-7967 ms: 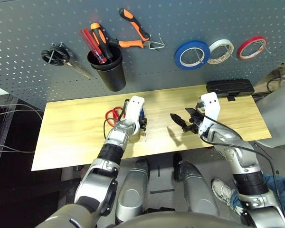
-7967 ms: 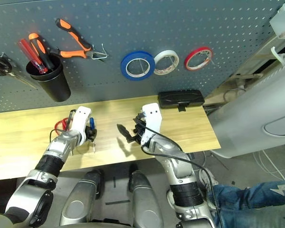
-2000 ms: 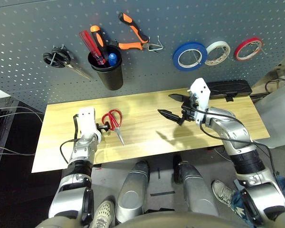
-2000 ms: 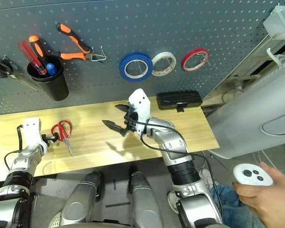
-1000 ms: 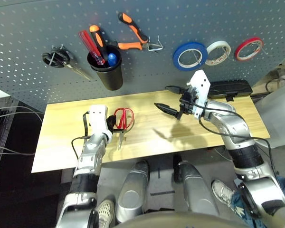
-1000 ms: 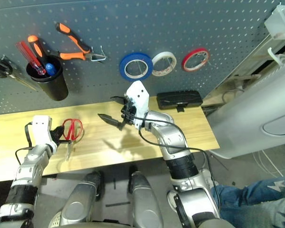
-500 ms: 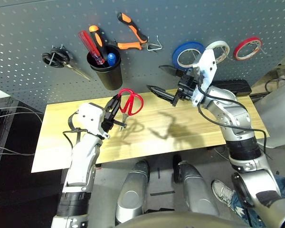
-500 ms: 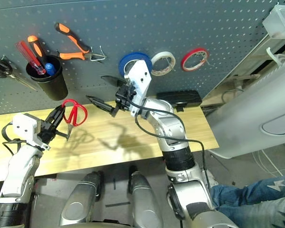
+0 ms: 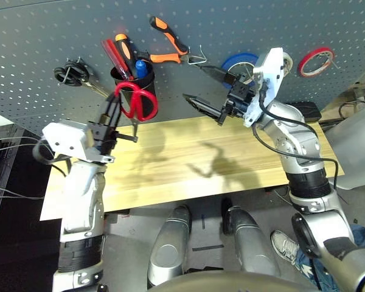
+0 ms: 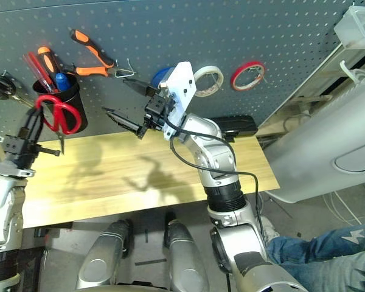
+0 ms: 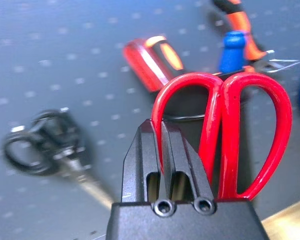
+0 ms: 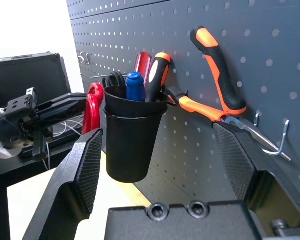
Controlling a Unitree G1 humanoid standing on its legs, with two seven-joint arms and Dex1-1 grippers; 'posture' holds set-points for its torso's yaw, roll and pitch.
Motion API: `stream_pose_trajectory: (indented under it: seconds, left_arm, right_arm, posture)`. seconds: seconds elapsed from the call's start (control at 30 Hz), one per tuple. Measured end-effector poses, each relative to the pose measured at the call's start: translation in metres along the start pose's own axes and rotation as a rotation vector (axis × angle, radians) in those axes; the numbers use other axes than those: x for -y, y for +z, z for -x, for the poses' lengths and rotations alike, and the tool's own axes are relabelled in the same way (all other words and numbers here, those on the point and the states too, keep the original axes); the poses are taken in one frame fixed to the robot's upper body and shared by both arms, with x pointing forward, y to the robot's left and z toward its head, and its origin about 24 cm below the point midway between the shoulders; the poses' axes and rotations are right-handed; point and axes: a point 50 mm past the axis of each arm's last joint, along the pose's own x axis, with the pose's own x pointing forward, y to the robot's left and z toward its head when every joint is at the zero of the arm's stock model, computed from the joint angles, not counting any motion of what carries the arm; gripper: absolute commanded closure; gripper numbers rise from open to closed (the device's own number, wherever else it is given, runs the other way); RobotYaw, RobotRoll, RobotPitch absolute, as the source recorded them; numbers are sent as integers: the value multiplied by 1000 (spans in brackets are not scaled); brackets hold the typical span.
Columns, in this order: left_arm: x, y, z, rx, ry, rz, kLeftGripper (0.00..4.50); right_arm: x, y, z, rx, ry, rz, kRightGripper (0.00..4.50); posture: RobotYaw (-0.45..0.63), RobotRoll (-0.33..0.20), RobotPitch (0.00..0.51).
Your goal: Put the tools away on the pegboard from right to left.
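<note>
1. Fingers, head views: left gripper [image 9: 109,118] clamped on the red scissors [image 9: 135,101], handles uppermost, lifted clear of the table [image 9: 231,164] in front of the black cup [image 9: 147,104]; likely carried up for hanging at the board's left end. Right gripper [image 9: 208,90] spread wide, empty, raised near the blue tape [image 9: 234,62].
2. Head views, pegboard [image 9: 36,55]: pliers [image 9: 170,41] on a hook, blue screwdriver [image 9: 141,66] in the cup, white tape [image 10: 212,79] and red tape [image 9: 317,61] hung at right, black scissors [image 9: 73,73] at far left. The other tools appear stowed; the red scissors seem last.
3. Left wrist view: two closed fingers [image 11: 140,160] pinch one red handle loop; black scissors [image 11: 40,145] beyond, on the board.
4. Right wrist view: open fingers [image 12: 87,165] frame the cup, screwdriver and pliers; nothing between them.
</note>
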Motion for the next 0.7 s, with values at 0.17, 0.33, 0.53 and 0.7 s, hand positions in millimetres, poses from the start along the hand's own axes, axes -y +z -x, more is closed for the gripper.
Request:
stream_pose_trajectory:
  seconds: [0.17, 0.33, 0.53, 0.7]
  left_arm:
    - [-21, 1, 1, 11, 87, -34, 4479]
    - [-32, 0, 4, 12, 148, -49, 4479]
    - [-37, 3, 4, 29, 182, -57, 4479]
    - [-43, 4, 0, 43, 223, -47, 4479]
  right_arm:
    - [0, 3, -2, 8, 3, 6, 0]
    - [1, 5, -3, 14, 7, 8, 0]
    - [1, 4, -3, 14, 7, 8, 0]
    - [0, 4, -3, 13, 8, 8, 0]
  posture:
    - [185, 0, 242]
    - [187, 0, 245]
    - [191, 0, 247]
    - [188, 0, 247]
